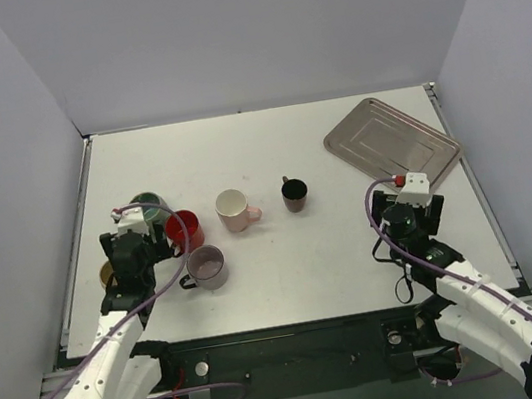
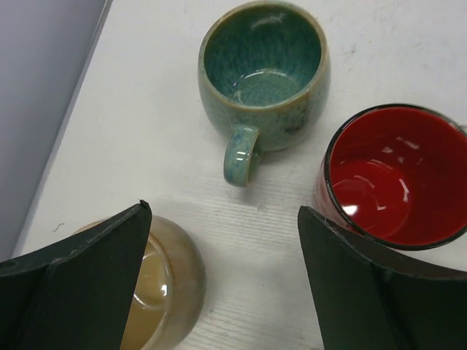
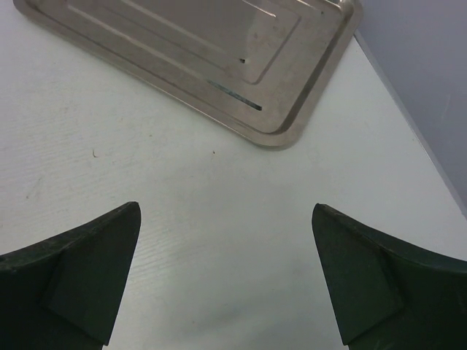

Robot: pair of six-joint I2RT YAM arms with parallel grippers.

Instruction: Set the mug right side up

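Nearest, left of the red mug [image 1: 185, 230] and closer to the arm bases, the tan mug [image 2: 171, 284] sits close to the left edge of the desk [image 1: 307, 264]. It is glossy, amber-brown and round-bodied. The left tool [image 2: 222, 211] hangs over it with fingers spread wide and nothing between them. The left finger covers most of the tan mug, so I cannot tell whether its mouth or its base faces up, and no handle shows.

Just nearer than the red mug and slightly right stands a gray mug [image 1: 207, 266], mouth up. The red mug itself is upright, shiny red inside; the left wrist view cuts off its right side.

Beyond it to the left sits a speckled green mug [image 2: 263, 73], upright, handle turned toward the arm. Right of the red mug come a pink mug [image 1: 234, 208], then a dark mug [image 1: 294, 193], both mouth up, with bare desk on their near side.

Well right of the red mug, the right tool [image 3: 225, 209] hovers over bare desk near the right edge, fingers apart and empty. A steel tray [image 3: 219, 51] lies beyond it, toward the far right corner.
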